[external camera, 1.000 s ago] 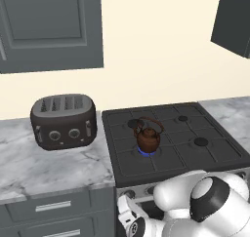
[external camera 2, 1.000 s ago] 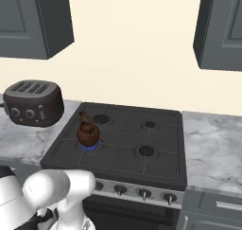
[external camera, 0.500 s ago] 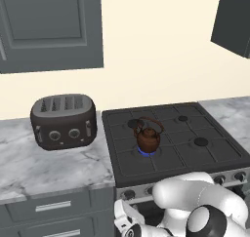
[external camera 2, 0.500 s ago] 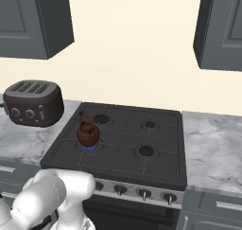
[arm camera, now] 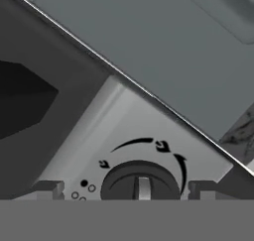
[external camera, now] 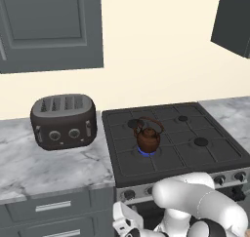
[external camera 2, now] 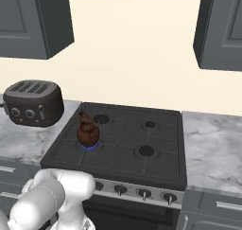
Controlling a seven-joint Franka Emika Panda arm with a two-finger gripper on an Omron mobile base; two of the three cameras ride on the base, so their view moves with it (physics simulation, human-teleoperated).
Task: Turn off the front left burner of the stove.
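As your arm has sunk lower in front of the stove (external camera: 173, 138), look first from the left base view: the kettle (external camera: 148, 137) sits on the front left burner (external camera: 146, 152), and its blue flame is lit, so the job is not done. You can count one toaster (external camera: 63, 120) on the worktop (external camera: 44, 170), one kettle and four burners.

From the right base view, you see four knobs along the silver strip; two more, at the far left, hide behind your arm.

In the hand view, the jaws (arm camera: 126, 189) are wide apart and hold nothing, with one knob (arm camera: 140, 181) between the tips. You are now close enough to grab it, I think.
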